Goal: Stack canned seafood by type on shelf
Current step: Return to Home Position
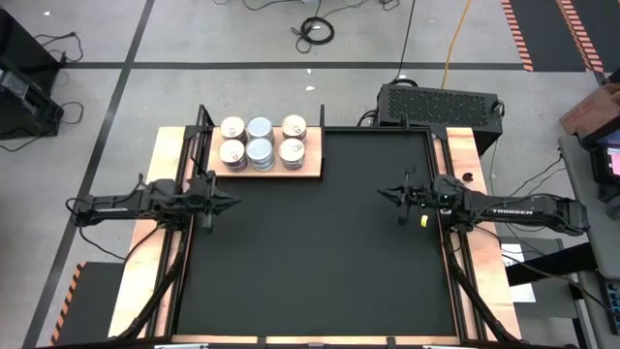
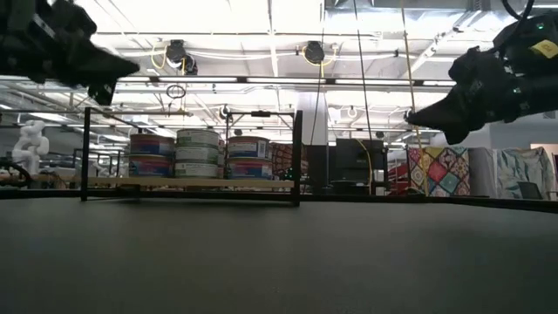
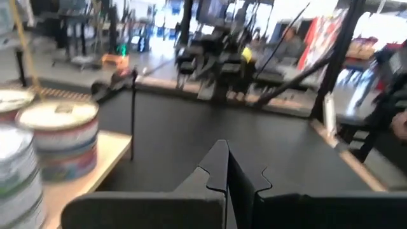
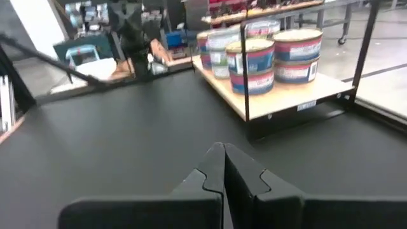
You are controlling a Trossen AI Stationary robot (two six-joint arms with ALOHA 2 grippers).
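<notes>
The left gripper [image 1: 231,204], its dark fingers pressed together and empty, hovers over the edge of the black mat [image 1: 320,252]. Near it lies the light wooden rectangular shelf [image 1: 312,167]. The small flat round seafood tins [image 1: 260,152] stand on that board in six stacks. The right gripper [image 1: 383,194], also pressed together, hangs well apart from them.

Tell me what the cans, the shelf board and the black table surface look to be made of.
Cans: likely metal tins, with flat rimmed lids and glossy printed bands round the sides. Shelf: light unpainted wood, perhaps plywood, with a pale matte face. Black mat: matte with no glare, probably rubber or foam; cannot tell which.
</notes>
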